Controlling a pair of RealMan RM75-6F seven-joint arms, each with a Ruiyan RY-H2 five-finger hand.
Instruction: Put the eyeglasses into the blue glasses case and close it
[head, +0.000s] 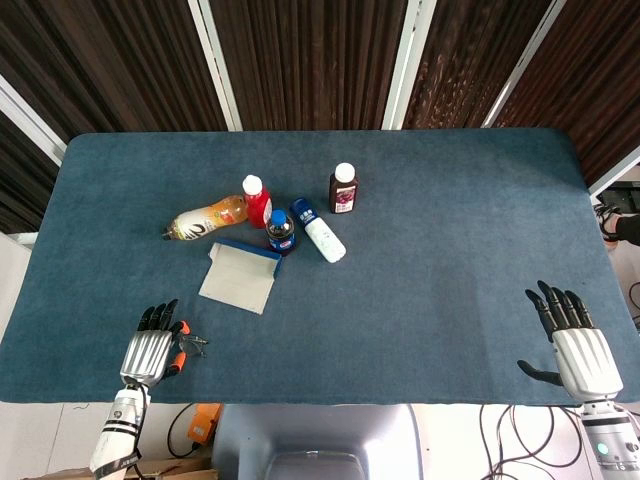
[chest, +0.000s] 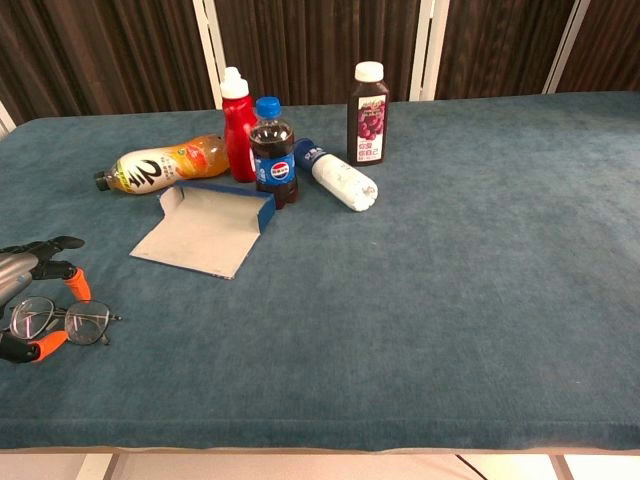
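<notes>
The eyeglasses (chest: 58, 319) lie on the blue cloth at the front left, also seen as thin wire eyeglasses (head: 192, 345) in the head view. My left hand (head: 149, 350) is on them at the table's front left edge. In the chest view the left hand (chest: 28, 300) has the glasses between its orange-tipped thumb and finger. The blue glasses case (head: 240, 275) lies open behind them, grey lining up, with the case (chest: 205, 228) well apart from the glasses. My right hand (head: 577, 348) rests open and empty at the front right edge.
Behind the case stand a red bottle (chest: 236, 125), a cola bottle (chest: 271, 152) and a dark juice bottle (chest: 368, 114). An orange drink bottle (chest: 160, 165) and a white bottle (chest: 338, 178) lie on their sides. The table's front edge (chest: 320, 440) is just below the glasses.
</notes>
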